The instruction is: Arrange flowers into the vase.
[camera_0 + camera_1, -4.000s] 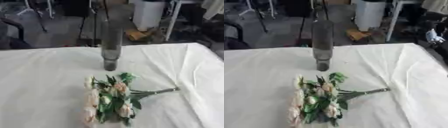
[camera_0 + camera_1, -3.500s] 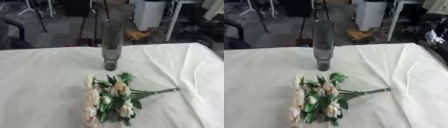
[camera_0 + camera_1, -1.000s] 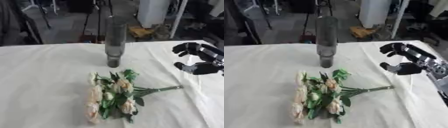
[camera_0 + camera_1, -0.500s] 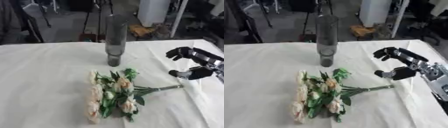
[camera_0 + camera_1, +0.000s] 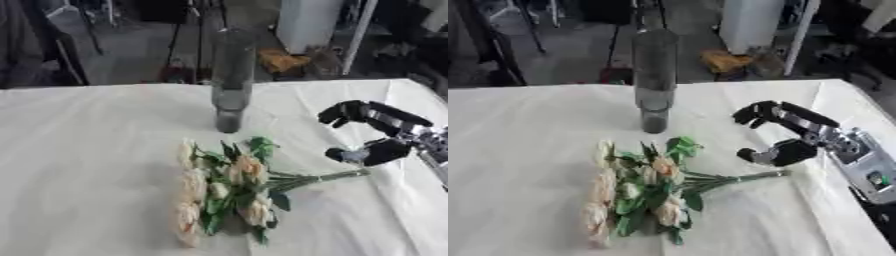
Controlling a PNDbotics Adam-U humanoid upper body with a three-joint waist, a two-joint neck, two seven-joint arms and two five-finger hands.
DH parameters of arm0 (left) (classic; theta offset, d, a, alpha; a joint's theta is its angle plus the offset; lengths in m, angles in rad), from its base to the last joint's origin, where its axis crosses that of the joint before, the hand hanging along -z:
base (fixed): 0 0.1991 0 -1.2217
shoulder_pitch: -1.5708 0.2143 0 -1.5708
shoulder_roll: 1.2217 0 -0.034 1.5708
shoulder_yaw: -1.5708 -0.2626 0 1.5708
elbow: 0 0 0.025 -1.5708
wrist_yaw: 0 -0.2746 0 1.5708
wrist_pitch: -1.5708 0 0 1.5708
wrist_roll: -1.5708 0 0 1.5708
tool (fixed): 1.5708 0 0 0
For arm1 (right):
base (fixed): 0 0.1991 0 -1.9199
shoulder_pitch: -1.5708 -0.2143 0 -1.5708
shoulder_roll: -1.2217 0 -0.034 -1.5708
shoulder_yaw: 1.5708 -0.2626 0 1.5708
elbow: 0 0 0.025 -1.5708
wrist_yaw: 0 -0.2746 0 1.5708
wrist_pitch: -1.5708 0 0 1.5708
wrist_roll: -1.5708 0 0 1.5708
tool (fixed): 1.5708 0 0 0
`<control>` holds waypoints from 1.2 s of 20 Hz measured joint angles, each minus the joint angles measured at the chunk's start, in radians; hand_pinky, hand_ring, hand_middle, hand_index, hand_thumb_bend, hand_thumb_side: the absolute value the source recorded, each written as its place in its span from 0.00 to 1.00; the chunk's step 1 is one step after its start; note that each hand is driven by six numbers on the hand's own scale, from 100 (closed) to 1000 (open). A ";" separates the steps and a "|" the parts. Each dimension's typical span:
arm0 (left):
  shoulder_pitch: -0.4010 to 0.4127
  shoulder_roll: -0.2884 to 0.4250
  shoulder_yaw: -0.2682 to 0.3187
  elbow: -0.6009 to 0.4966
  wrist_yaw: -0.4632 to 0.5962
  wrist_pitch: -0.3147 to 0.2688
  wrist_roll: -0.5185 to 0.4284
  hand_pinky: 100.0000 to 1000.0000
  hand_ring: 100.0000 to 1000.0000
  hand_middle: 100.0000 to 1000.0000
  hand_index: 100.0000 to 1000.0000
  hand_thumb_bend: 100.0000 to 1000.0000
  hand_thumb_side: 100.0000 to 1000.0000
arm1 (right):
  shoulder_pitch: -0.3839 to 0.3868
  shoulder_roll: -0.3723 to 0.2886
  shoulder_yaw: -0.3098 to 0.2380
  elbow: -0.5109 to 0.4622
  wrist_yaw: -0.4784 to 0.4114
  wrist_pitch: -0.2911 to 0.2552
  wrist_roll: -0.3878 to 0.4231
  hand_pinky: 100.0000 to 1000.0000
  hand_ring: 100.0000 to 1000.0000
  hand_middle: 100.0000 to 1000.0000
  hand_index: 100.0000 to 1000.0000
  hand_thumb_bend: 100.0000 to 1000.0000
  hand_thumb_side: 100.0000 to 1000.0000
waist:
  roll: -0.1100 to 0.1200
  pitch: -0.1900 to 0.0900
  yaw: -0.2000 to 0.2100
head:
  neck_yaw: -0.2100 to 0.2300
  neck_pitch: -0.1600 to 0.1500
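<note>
Bare white-clothed worktop lies open left of the cream-and-green flower bunch; the tall grey glass vase stands just behind it, the black right hand above its stems

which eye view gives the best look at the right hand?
Right eye view. The black right hand shows whole there, its fingers and thumb spread open above the stem ends of the cream flower bunch, with the silver wrist and forearm behind it. The left eye view shows the same hand nearer the picture's right edge, with the forearm mostly cut off.
</note>
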 measured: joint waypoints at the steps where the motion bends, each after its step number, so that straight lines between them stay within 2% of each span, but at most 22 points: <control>1: 0.000 0.000 0.000 0.000 0.000 0.000 0.000 0.72 0.62 0.67 0.77 0.57 0.85 | 0.000 0.003 0.002 0.003 0.002 -0.001 0.003 0.75 0.80 0.74 0.84 0.41 0.22 | 0.000 0.000 0.000 | 0.000 0.000; 24: -0.001 -0.008 0.000 0.000 0.003 -0.001 -0.005 0.72 0.62 0.67 0.77 0.57 0.85 | -0.007 0.067 0.068 0.068 0.026 -0.017 0.073 0.75 0.79 0.72 0.84 0.37 0.25 | 0.001 0.004 0.005 | -0.001 0.000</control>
